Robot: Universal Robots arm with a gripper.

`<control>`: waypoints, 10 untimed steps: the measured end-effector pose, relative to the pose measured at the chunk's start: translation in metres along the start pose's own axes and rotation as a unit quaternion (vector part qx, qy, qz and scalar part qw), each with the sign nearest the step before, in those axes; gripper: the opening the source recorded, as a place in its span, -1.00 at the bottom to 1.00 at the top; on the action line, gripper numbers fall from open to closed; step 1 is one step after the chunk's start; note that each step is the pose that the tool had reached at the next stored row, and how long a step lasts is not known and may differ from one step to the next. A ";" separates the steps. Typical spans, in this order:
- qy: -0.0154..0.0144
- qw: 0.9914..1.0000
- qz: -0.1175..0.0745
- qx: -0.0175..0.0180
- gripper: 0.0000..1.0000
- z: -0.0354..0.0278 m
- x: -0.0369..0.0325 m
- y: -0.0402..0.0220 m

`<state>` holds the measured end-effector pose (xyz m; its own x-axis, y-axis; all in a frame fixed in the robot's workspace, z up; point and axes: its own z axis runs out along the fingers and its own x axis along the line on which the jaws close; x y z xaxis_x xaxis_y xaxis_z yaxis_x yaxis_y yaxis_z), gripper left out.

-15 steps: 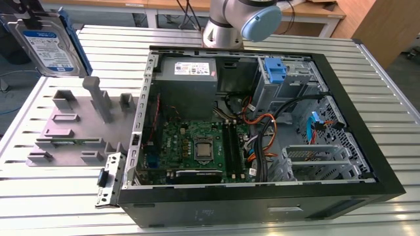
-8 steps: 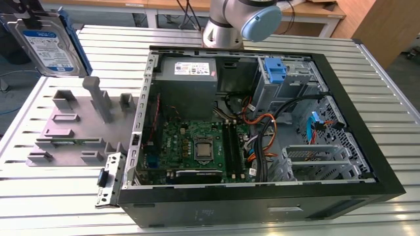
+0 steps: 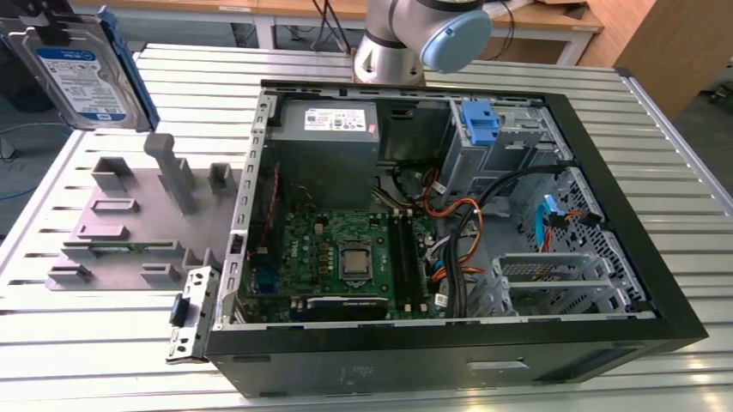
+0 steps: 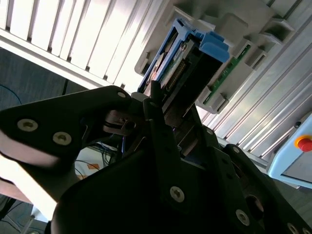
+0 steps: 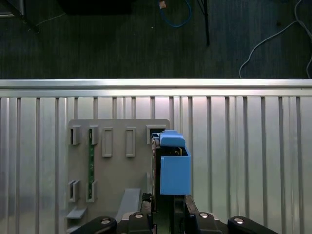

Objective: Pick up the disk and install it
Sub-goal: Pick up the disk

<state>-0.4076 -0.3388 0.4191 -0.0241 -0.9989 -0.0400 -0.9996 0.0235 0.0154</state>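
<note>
Disk [image 3: 78,75] aloft at the upper left of the exterior view, label facing us, its long axis running up and down the frame with a slight lean. We judge the gripper [image 4: 173,111] clamped on it: in the second wrist view the black fingers [image 4: 155,105] pinch its near end, and the disk runs straight out past the tips, edge-on, with the blue rail farthest out. Under it in the frame, and apart from it, the grey fixture [image 3: 126,206] lies on the slatted table [image 3: 92,378]. The open case [image 3: 458,356] sits at centre frame, down and right of the disk, with a blue bracket [image 3: 482,124] at its upper right. We count one arm [image 3: 407,39], one gripper, one disk, one fixture, one case, one bracket and one power supply [image 3: 332,129].
</note>
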 end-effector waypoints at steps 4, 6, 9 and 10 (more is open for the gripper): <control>0.000 1.000 0.000 0.000 -0.30 -0.0055 -0.0002 0.0001; 0.000 1.000 0.000 0.000 -0.30 -0.0081 -0.0003 0.0002; 0.000 1.000 0.000 0.000 -0.30 -0.0117 -0.0005 0.0002; 0.000 1.000 0.000 0.000 -0.30 -0.0130 -0.0005 0.0002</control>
<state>-0.4076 -0.3388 0.4321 -0.0242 -0.9989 -0.0399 -0.9996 0.0236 0.0154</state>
